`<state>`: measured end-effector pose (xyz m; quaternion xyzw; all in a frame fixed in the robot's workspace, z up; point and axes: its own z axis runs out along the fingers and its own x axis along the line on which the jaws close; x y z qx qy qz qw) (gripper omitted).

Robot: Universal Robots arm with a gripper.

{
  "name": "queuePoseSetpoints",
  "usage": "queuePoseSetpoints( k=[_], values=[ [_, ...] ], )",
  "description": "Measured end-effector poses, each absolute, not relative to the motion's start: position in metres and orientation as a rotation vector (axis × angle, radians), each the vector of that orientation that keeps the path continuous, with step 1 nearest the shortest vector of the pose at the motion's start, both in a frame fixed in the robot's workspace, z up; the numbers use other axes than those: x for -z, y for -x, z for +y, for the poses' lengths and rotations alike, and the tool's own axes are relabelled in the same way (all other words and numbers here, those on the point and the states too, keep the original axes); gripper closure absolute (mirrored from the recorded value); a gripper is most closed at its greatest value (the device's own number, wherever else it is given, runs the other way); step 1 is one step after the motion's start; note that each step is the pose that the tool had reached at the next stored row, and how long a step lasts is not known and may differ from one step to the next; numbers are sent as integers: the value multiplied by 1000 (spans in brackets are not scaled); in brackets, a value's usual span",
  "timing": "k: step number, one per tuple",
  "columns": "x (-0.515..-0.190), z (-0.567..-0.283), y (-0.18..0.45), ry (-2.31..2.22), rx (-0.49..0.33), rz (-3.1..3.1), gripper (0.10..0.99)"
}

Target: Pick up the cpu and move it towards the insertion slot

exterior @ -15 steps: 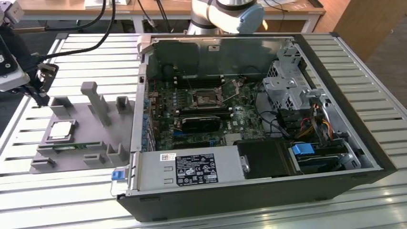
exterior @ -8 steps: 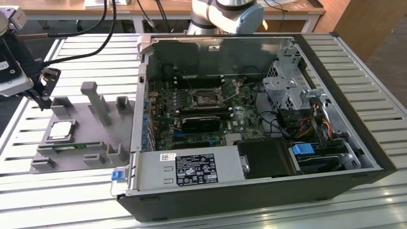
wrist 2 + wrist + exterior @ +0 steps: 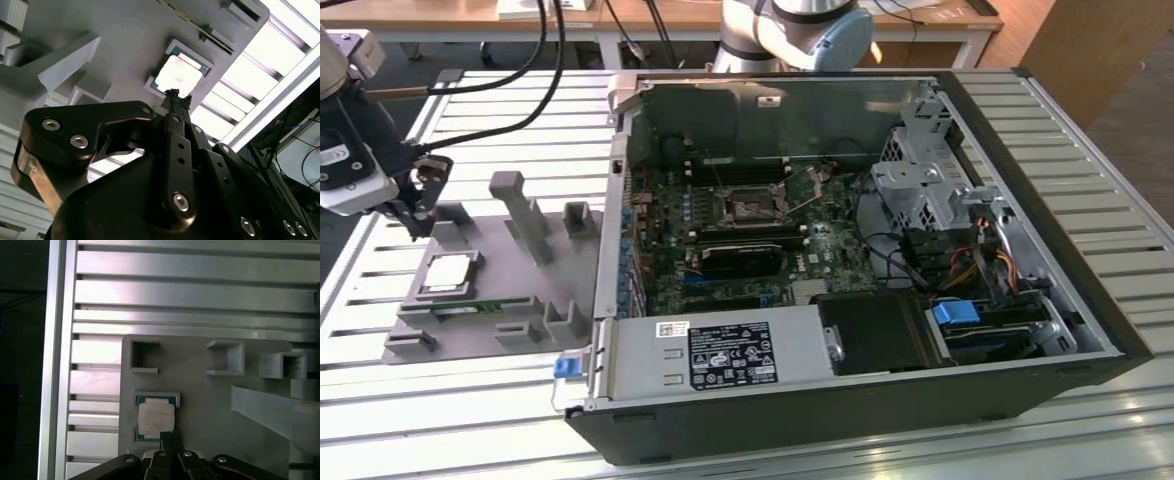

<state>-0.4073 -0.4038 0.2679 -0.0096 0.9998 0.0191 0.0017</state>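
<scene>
The cpu [image 3: 450, 272] is a flat silvery square lying in its recess on the grey holder plate [image 3: 494, 285], at the exterior view's left. It also shows in both wrist views, just past the fingertips: cpu [image 3: 179, 75], cpu [image 3: 156, 419]. My gripper [image 3: 420, 230] hangs a short way above the plate, close to the chip's far edge and apart from it. Its black fingers are shut together with nothing between them; gripper [image 3: 175, 95], gripper [image 3: 170, 437]. The insertion slot [image 3: 750, 205] is the metal-framed square socket on the motherboard inside the open computer case [image 3: 854, 250].
Upright grey posts [image 3: 520, 210] and small blocks rise from the holder plate near the gripper. A narrow green memory stick [image 3: 467, 308] lies in front of the chip. The case's left wall [image 3: 616, 200] stands between the plate and the socket. Cables hang at the back left.
</scene>
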Motion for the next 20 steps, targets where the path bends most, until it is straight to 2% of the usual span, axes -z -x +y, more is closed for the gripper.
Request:
queuePoseSetpoints(
  k=[20],
  values=[
    [-232,-404,420,30,-60,3129,984]
  ],
)
